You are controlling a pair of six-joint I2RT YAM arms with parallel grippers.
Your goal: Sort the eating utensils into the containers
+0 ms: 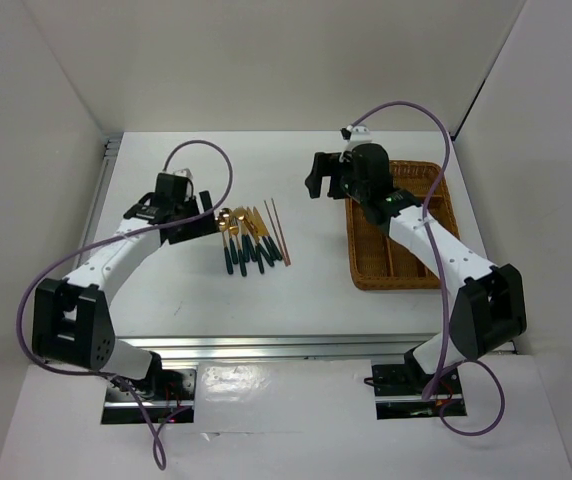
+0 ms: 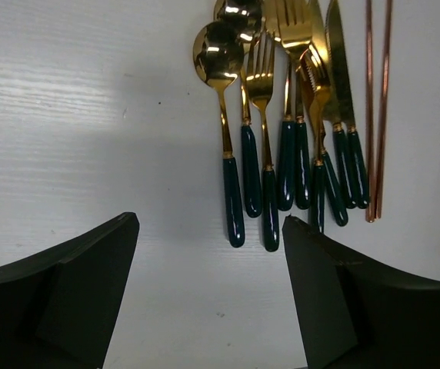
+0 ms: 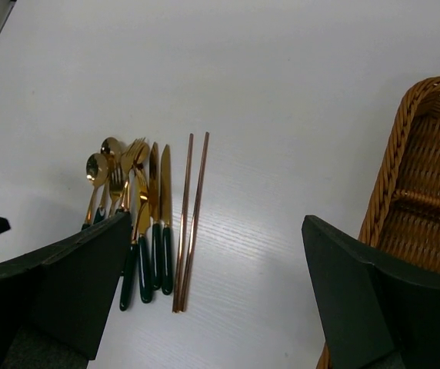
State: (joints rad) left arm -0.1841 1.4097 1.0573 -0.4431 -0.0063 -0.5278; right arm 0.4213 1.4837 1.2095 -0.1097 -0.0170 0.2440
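- My left claw [image 2: 211, 231] hung wide and empty over the surface [image 2: 89, 115]. My right claw [image 3: 216, 223] was equally wide and held nothing.
- Just ahead of the left claw, nearer its right-hand finger, lay the closest spoon [image 2: 233, 196]. I judged it best to pinch only its green handle, since the forks [image 2: 270, 115] crowded it.
- Chopsticks [image 2: 378, 115] lay further out to the right, and the wicker tray [image 3: 428, 154] sat beside my right claw.

**Occlusions and crops**

Left wrist view: the top edge crops the gold-headed, dark-green-handled cutlery [image 2: 281, 154]. The upper spoon bowl, the fork tines and the knife tip run out of frame, as do the two thin brown chopsticks [image 2: 378, 115].

Right wrist view: one dark finger [image 3: 58, 284] of the right tool [image 3: 214, 231] covers the leftmost handle ends. The other finger and the frame edge leave only a corner of the brown woven wicker tray [image 3: 428, 177].

Top view: the white right arm [image 1: 426, 240] overlaps the tray. Cutlery pieces too small to count.
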